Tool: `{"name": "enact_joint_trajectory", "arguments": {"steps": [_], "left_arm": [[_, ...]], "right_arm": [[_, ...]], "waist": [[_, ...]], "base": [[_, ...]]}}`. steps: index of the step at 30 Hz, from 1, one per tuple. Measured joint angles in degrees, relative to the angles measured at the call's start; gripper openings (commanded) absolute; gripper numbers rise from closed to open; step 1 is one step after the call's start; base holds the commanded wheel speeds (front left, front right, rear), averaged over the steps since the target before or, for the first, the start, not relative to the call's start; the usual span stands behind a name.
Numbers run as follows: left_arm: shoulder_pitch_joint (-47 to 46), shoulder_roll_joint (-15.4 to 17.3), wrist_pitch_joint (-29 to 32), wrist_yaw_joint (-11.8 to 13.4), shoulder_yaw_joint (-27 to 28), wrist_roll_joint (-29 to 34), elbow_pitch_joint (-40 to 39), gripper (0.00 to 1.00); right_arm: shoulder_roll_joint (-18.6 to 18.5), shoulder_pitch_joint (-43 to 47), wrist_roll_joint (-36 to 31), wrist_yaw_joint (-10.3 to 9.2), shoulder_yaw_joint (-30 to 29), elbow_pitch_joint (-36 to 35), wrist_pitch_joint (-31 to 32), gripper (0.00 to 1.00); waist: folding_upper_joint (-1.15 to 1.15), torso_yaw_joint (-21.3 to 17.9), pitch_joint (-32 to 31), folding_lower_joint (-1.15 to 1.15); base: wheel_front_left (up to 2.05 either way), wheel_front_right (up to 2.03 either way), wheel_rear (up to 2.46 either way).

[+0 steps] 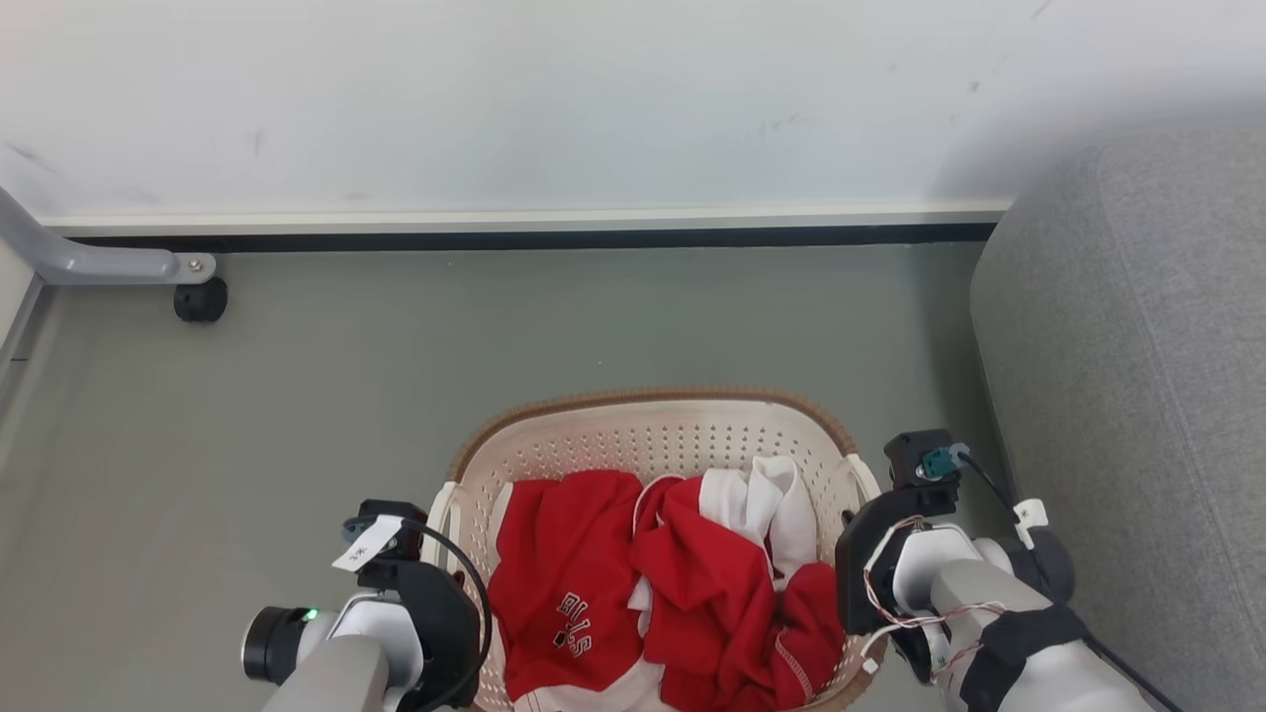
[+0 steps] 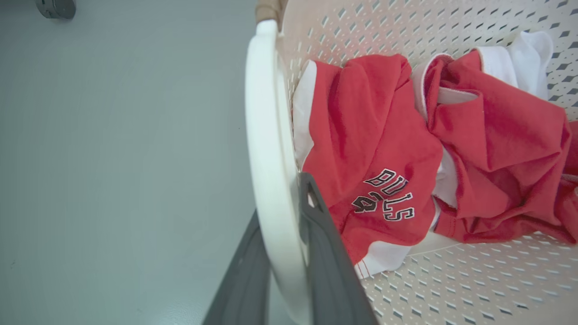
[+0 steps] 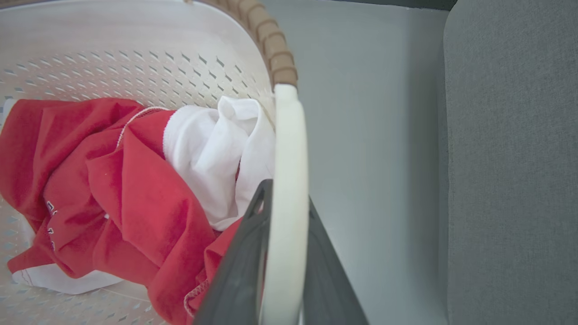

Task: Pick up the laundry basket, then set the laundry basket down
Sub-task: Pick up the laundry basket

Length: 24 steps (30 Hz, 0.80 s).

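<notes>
Cream perforated laundry basket w/ red-white clothes is over grey floor, sofa to its right. Left gripper jaws pinch its left handle; right gripper jaws pinch the right handle.

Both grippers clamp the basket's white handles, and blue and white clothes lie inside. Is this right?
Not quite: the clothes in the basket are red and white, not blue and white, as the head view shows. The rest holds.
</notes>
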Motion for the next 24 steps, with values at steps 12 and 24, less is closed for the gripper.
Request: {"name": "enact_joint_trajectory", "arguments": {"steps": [12,24], "left_arm": [[0.63,-0.01,0.48,0.00,-0.19,-0.09,0.04,0.00],[3.81,-0.16,0.82,0.00,-0.65,-0.66,0.03,0.00]], "right_arm": [[0.02,0.40,1.75,0.00,1.29,0.70,0.00,0.00],[0.31,2.95,2.93,0.07,2.54,1.66,-0.02,0.00]], "waist": [[0.00,-0.25,-1.44,0.00],[0.00,-0.41,-4.65,0.00]], "base": [[0.00,0.00,0.00],[0.00,0.00,0.00]]}}
